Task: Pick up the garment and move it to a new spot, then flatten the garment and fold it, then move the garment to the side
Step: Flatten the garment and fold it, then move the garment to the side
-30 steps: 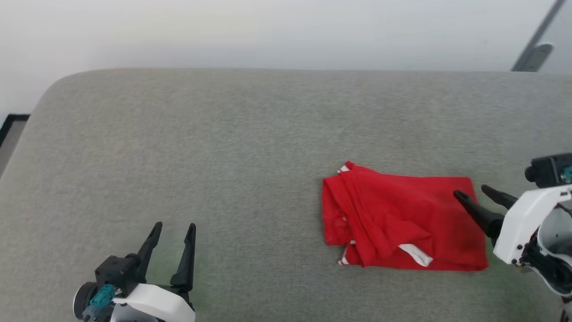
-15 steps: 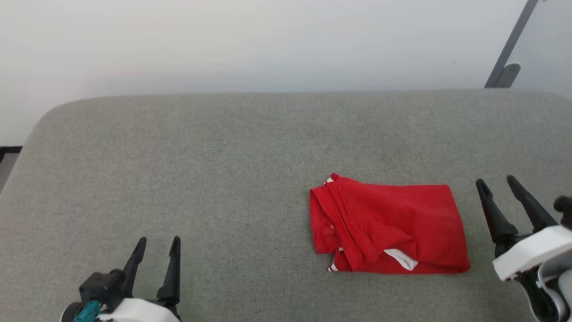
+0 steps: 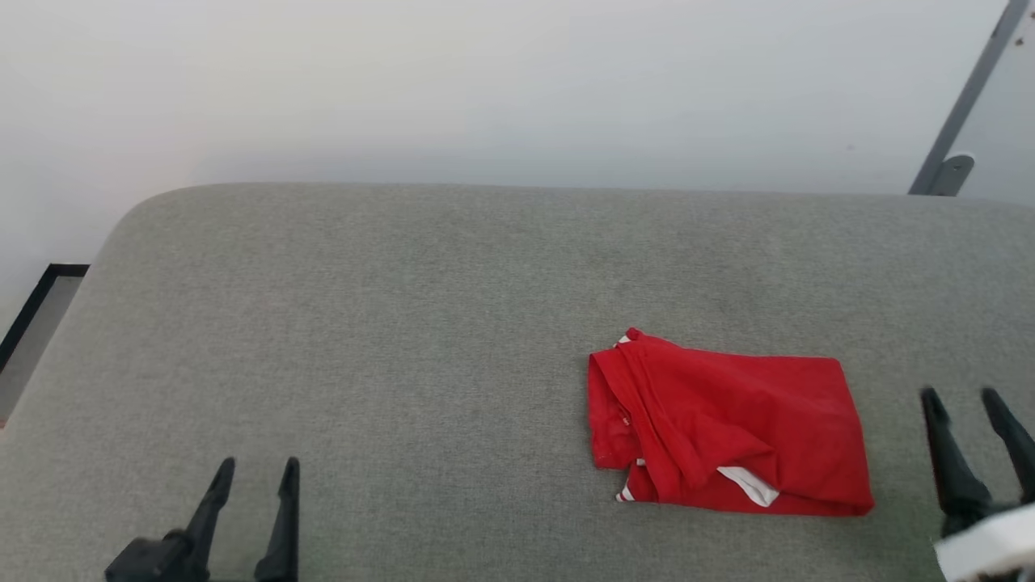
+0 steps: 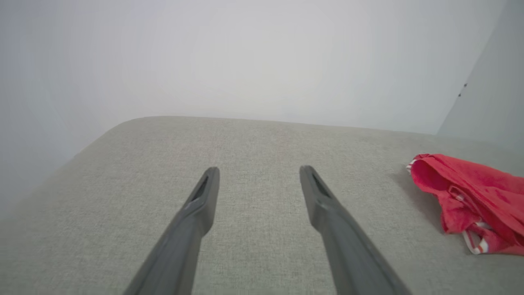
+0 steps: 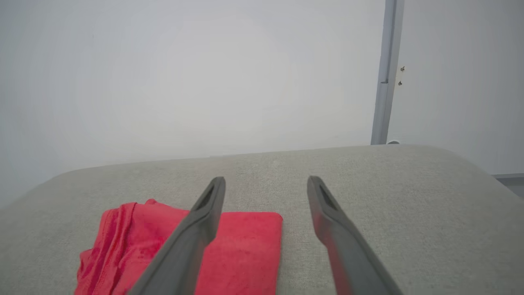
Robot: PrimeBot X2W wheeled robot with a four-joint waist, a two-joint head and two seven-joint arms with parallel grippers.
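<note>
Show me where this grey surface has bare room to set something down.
Bare: the grey surface from its left edge to the garment, and the strip behind the garment. Tight: the gap between the garment and the open right gripper.

**Open cushion on all sides of the garment**

The folded garment (image 3: 728, 436) is the one raised thing on the grey cushion (image 3: 404, 323). Left of it, bare fabric runs wide to the rounded edge. The left gripper (image 3: 259, 465) stands there, well apart from it, fingers spread. Behind it, a bare strip reaches the pale wall (image 3: 485, 81). To its right, a narrow bare gap separates it from the right gripper (image 3: 961, 396), fingers also spread. A grey post (image 3: 962, 105) rises far behind and to the right, beyond the cushion.
</note>
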